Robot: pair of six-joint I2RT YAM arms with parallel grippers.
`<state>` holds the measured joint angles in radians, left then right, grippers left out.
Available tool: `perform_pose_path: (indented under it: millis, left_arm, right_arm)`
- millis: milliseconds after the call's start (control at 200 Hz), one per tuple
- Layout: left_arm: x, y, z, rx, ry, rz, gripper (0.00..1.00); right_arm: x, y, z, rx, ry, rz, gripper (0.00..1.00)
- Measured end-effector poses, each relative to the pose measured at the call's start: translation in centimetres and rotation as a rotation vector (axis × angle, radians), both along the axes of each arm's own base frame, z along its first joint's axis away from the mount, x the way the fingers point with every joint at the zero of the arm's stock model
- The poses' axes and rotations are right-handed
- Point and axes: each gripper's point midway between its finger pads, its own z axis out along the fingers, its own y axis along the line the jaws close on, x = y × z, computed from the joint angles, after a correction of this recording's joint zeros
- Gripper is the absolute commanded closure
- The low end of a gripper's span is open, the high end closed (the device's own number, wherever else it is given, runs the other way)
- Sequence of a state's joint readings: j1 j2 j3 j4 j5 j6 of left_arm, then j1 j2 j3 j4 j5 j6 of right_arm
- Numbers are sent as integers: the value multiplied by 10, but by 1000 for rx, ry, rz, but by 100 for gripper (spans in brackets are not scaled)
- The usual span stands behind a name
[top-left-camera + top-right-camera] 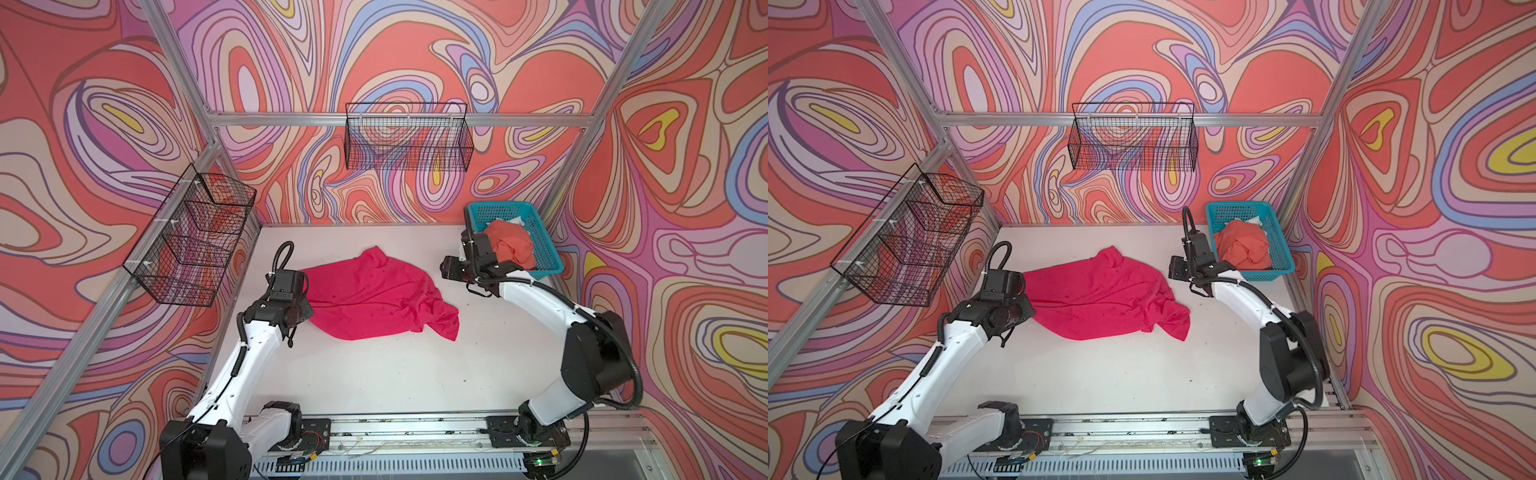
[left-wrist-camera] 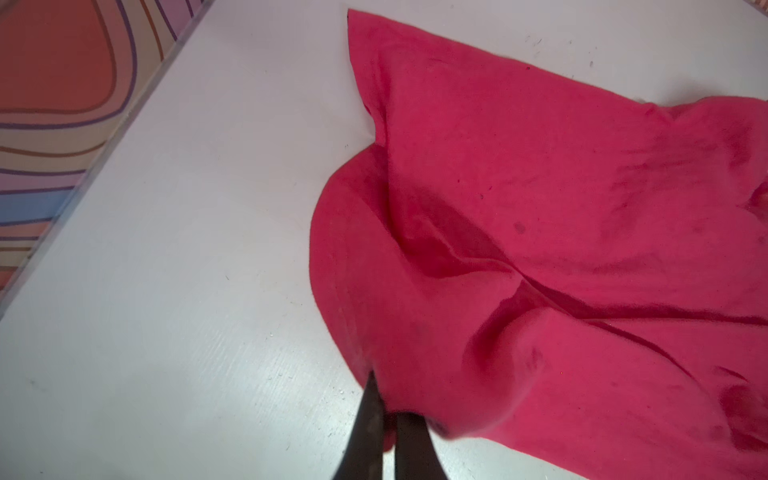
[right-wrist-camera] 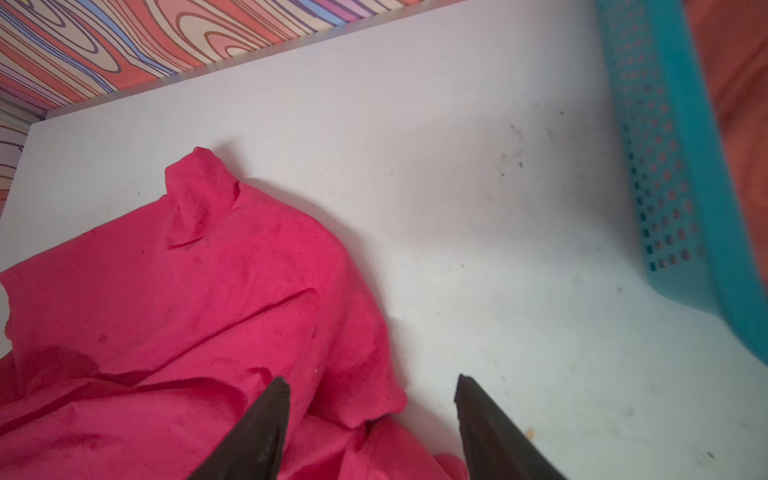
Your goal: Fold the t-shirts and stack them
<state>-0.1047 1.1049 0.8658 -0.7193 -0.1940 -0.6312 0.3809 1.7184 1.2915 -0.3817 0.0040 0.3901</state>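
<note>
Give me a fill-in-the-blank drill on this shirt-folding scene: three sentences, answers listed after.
1. The left gripper is ____ on an edge of the magenta t-shirt.
2. The coral-orange t-shirt lies inside the ____ plastic basket.
3. The right gripper is ____, holding nothing.
Missing words: shut; teal; open.
</note>
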Motion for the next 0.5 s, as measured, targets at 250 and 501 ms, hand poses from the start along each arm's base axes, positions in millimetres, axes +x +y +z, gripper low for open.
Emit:
perform_pose_path:
  millis: [250, 501]
  left_arm:
    - [-11, -5, -12, -49, 23, 15, 100]
    - [-13, -6, -5, -65, -7, 30, 100]
  right_arm:
    - [64, 85, -45, -81, -8, 179, 26]
    - [78, 104, -112, -260, 49, 247, 20]
